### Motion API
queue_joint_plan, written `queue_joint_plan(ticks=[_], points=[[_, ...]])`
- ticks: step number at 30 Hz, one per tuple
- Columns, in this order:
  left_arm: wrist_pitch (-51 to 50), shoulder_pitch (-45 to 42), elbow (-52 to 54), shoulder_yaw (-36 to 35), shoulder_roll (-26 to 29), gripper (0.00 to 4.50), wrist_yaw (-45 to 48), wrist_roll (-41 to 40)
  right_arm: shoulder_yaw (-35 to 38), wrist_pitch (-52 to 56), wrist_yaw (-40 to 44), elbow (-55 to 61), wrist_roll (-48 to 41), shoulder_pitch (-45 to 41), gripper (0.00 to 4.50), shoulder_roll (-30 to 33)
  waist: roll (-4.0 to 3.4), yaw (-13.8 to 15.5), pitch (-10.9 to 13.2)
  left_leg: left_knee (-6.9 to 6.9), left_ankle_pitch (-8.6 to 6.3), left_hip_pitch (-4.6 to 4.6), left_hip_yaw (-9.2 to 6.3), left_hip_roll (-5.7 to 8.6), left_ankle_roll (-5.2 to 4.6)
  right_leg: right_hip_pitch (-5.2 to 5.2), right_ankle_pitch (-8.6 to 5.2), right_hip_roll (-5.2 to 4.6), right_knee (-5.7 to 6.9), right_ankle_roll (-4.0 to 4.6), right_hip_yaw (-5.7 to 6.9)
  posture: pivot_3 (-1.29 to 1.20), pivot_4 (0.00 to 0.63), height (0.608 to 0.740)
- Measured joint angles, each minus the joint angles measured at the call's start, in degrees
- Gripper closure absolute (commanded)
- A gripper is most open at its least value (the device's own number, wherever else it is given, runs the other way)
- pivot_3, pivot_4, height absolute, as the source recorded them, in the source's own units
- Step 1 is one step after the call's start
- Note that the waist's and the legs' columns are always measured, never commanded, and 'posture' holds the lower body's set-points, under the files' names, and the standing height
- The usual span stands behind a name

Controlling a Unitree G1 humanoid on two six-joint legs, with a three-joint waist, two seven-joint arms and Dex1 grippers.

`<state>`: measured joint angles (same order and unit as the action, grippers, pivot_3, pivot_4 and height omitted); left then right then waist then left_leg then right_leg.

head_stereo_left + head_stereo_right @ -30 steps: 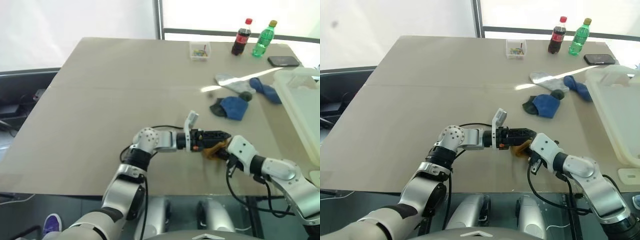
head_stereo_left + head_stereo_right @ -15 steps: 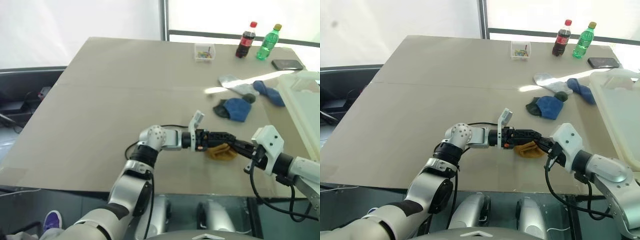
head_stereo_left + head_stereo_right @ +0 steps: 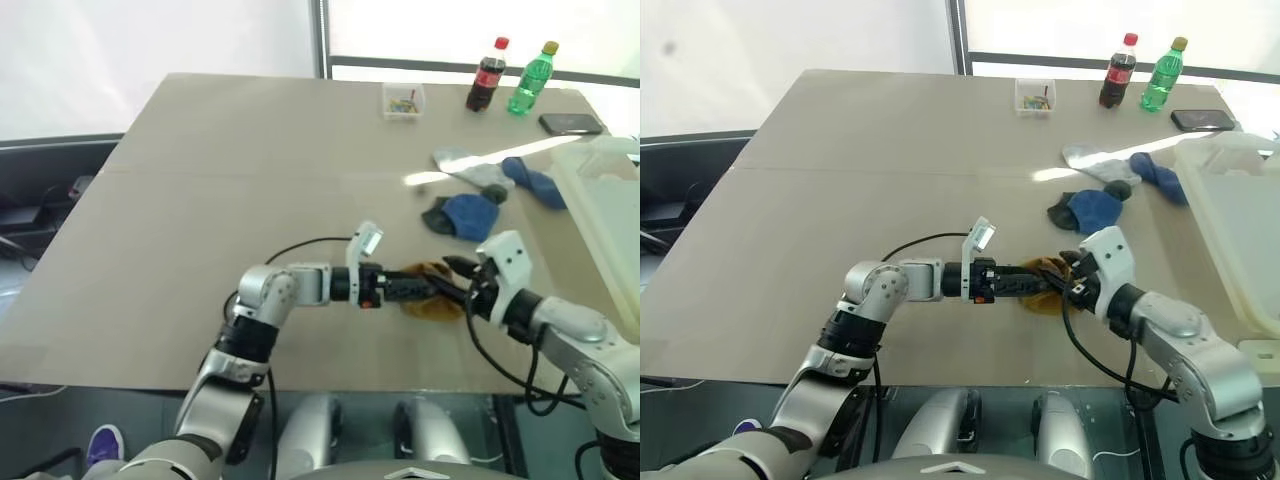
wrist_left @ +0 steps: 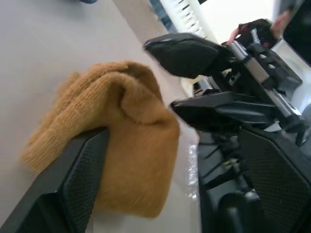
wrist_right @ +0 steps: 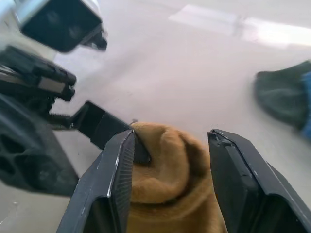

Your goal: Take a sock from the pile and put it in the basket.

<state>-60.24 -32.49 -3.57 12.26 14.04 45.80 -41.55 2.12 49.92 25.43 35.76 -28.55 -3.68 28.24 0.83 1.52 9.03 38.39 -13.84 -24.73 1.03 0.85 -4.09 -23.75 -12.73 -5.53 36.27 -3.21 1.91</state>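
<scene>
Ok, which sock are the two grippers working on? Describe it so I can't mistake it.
On the tan table, near the front edge, the mustard sock lies bunched between the left gripper and right gripper. The blue, grey and dark socks lie farther back; it's the sole yellow one.

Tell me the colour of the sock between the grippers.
Mustard yellow sock; right wrist view shows it best.

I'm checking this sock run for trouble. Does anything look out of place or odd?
The mustard sock lies crumpled near the table's front edge, apart from the pile, with both grippers meeting at it. Nothing looks spilled or damaged.
</scene>
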Motion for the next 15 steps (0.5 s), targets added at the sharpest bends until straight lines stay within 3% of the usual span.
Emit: queue_joint_plan(ticks=[5, 7, 15], points=[[6.4, 2.3, 3.7, 2.3, 3.3, 0.00, 3.0, 4.1, -1.4, 0.2, -0.8, -2.9, 0.9, -1.8, 2.07, -0.2, -0.07, -0.2, 0.0, -0.01, 0.00, 0.00, 0.02, 0.00, -0.01, -0.01, 0.00, 0.00, -0.03, 0.00, 0.00, 0.00, 0.150, 0.729], [10.8, 3.0, 5.7, 2.4, 4.6, 0.00, 4.0, 6.7, -4.0, 0.2, -1.2, -3.7, 4.1, -1.6, 2.07, 2.7, -0.08, -0.2, 0.0, -0.01, -0.01, -0.01, 0.01, -0.01, -0.02, -0.01, 0.00, 0.02, -0.03, 0.00, 0.02, 0.00, 0.150, 0.729], [14.2, 4.3, 7.4, 2.4, 5.2, 0.00, 4.1, 9.1, -5.4, 3.8, -2.7, -1.5, 6.7, -2.0, 2.07, 5.1, -0.08, -0.3, 0.0, 0.00, -0.01, 0.00, 0.04, -0.02, -0.04, 0.00, 0.00, 0.31, -0.02, -0.02, 0.06, 0.00, 0.150, 0.729]])
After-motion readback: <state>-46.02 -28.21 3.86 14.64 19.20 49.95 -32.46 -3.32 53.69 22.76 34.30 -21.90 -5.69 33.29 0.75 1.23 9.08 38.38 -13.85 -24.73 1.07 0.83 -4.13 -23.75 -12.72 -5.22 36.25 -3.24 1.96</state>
